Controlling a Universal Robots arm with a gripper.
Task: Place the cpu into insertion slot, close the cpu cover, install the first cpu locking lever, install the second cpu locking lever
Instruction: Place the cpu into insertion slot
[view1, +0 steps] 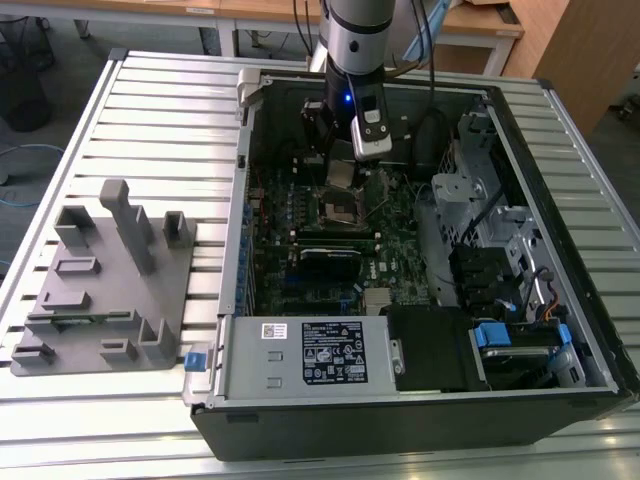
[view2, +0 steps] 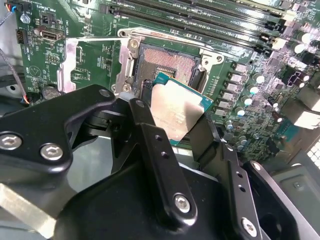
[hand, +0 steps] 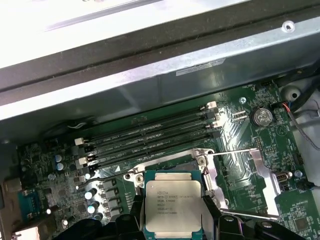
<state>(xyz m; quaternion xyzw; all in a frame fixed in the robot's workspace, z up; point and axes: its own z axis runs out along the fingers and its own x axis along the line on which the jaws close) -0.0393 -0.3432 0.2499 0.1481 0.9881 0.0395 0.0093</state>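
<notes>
My gripper (view1: 345, 165) is shut on the cpu (view1: 342, 176), a small square chip with a dull silver top. In both wrist views the black fingers (view2: 150, 135) clamp two opposite edges of the cpu (view2: 177, 107) (hand: 172, 197). The chip hangs tilted a little above the insertion slot (view2: 167, 62), a dark square socket with a silver rim on the green motherboard (view1: 395, 250). The socket (view1: 340, 210) lies bare, partly hidden behind the chip in the first wrist view. The cpu cover (hand: 262, 182) (view2: 67, 62), a thin silver frame, stands swung open beside the socket.
Long black memory slots (hand: 150, 135) run beside the socket. The power supply box (view1: 320, 352) with a white label sits at the case's near side, and drive bays with cables (view1: 500, 280) at the exterior view's right. A grey fixture (view1: 110, 280) lies outside the case.
</notes>
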